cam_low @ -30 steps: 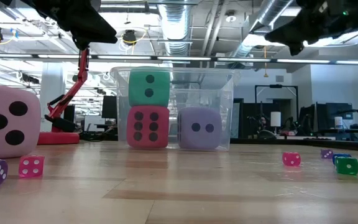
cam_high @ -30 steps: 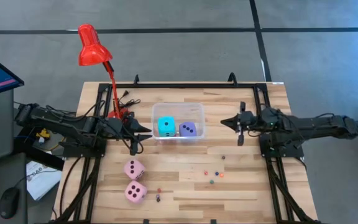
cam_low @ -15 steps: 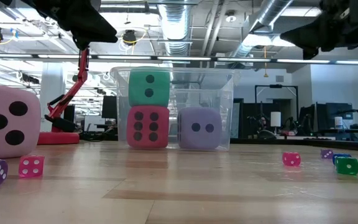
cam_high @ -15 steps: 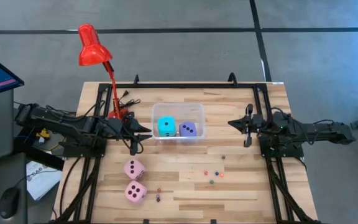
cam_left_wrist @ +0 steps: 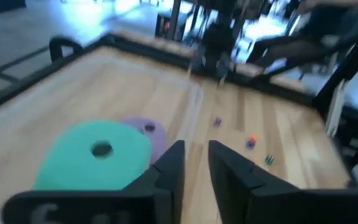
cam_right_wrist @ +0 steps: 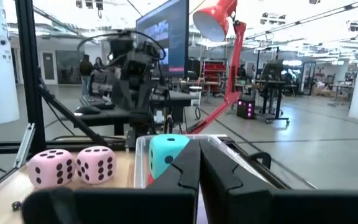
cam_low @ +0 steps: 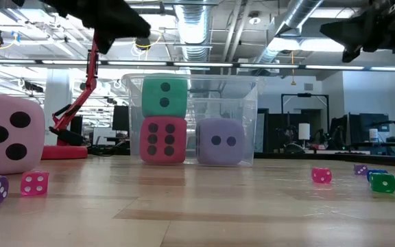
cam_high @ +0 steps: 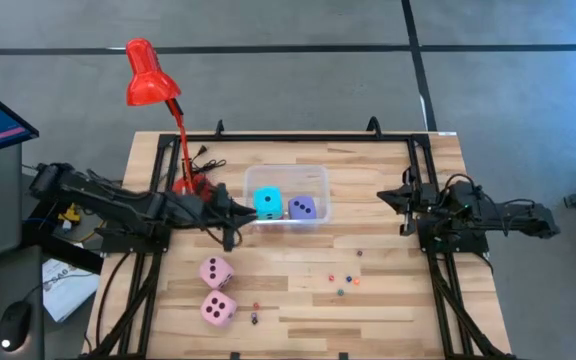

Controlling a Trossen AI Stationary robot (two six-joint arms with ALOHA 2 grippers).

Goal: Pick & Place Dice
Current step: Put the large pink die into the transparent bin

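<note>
Dice: three sit in the clear bin (cam_high: 318, 180) at the centre of the high view, the cyan die (cam_high: 267, 203) stacked on the red die (cam_low: 162, 140), the lavender die (cam_high: 303, 208) beside them. Two pink dice (cam_high: 217, 290) lie on the table (cam_high: 388, 310) at lower left, near each other. The red lamp (cam_high: 150, 78) stands at upper left. The left gripper (cam_high: 234, 214) hovers just left of the bin, fingers (cam_left_wrist: 166, 168) a little apart, holding nothing. The right gripper (cam_high: 405, 200), right of centre, looks nearly closed and empty, though its wrist view is tight. Tiny coloured dice (cam_high: 346, 283) scatter below the bin.
</note>
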